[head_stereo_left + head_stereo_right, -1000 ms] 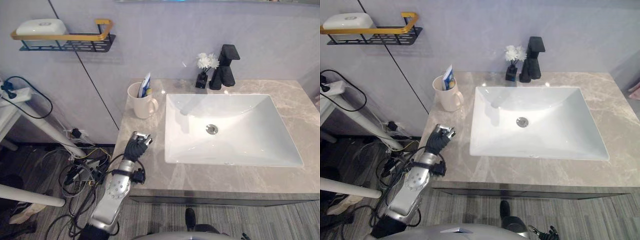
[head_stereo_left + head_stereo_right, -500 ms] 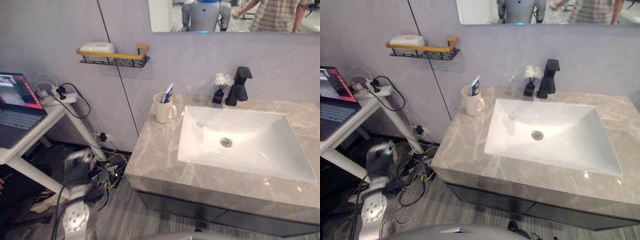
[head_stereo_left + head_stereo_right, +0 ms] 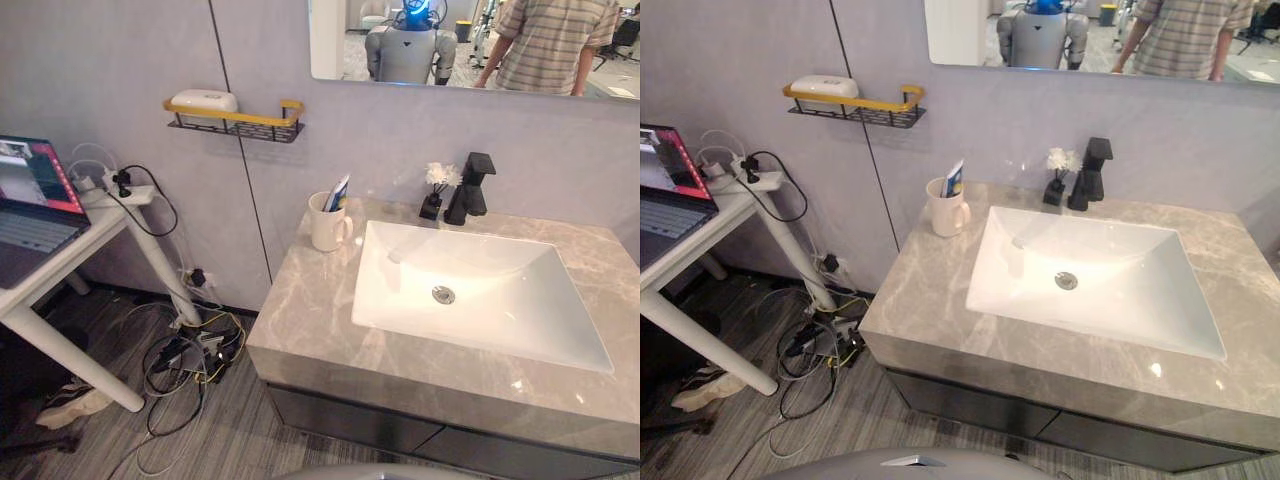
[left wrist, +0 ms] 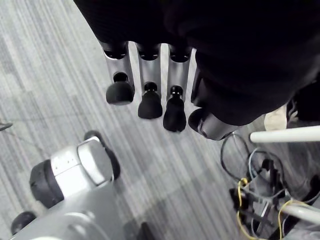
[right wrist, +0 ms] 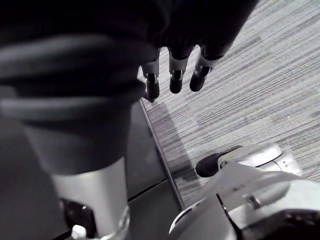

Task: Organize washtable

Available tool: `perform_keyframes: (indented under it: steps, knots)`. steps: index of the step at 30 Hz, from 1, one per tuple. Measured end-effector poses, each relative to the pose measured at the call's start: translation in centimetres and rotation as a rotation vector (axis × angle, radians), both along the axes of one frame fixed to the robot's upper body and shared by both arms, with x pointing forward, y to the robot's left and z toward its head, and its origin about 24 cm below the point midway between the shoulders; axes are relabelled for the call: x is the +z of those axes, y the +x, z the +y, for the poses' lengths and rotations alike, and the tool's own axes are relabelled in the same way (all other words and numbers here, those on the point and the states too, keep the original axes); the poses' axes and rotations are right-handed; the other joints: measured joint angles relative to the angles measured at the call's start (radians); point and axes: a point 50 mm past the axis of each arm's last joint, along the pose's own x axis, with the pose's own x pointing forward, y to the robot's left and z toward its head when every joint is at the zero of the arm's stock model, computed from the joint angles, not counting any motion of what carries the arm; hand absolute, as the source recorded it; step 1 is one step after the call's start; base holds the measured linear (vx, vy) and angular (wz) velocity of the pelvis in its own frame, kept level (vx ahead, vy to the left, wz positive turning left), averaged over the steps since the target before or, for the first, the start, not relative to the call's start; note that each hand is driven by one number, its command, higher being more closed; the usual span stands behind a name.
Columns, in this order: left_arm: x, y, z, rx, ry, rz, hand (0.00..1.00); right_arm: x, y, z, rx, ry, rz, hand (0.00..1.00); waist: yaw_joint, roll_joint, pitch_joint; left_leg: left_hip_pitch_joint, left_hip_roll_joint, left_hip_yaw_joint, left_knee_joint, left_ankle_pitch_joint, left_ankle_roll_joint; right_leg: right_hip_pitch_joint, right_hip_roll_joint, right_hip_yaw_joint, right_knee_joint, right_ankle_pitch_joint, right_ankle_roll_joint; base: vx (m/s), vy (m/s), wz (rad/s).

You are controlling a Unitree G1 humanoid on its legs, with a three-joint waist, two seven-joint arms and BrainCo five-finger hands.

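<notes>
Grey worktop (image 3: 310,315), frame centre: cup (image 3: 325,225) upper left of sink (image 3: 500,305); left hand (image 4: 149,75) hangs nearly closed, right hand (image 5: 177,67) spread, both empty, above floor (image 4: 50,75).

A cream mug (image 3: 327,222) stands upright at the counter's (image 3: 310,320) back left corner, a blue-and-white tube (image 3: 339,192) leaning inside. A white soap box (image 3: 203,100) lies on the wall shelf (image 3: 262,117), upper left.

Left hand (image 4: 150,75) and right hand (image 5: 176,72) both down, left nearly closed, right open, both empty.
</notes>
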Motion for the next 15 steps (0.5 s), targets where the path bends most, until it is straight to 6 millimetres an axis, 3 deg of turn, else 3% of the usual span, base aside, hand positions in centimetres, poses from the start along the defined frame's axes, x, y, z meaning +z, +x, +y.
perform_keyframes:
  steps: [5,9,15]
  knots:
    - [-0.5,2.7,-0.8,-0.131,-0.085,-0.065,0.00,-0.2,-0.2,0.3,0.005,0.028,0.013,0.00,-0.008,-0.001,0.000,0.008,-0.001,0.015,-0.002,0.006,-0.002,0.000,0.000,0.014,0.004,0.001,0.002,0.05,0.017,-0.09]
    - [-0.5,5.0,-0.8,-0.345,-0.093,-0.086,0.00,-0.2,-0.2,0.4,0.011,0.042,0.011,0.00,-0.010,-0.002,0.002,0.011,-0.003,0.020,-0.003,0.006,-0.001,0.000,-0.001,0.017,0.004,0.005,0.007,0.03,0.010,-0.04]
    - [-0.5,5.5,-0.7,-0.420,-0.092,-0.082,0.00,-0.3,-0.2,0.4,0.013,0.047,0.015,0.00,-0.010,-0.006,0.005,0.011,-0.004,0.012,0.000,0.006,-0.001,0.005,-0.003,0.002,0.005,0.001,0.011,0.00,0.001,0.04]
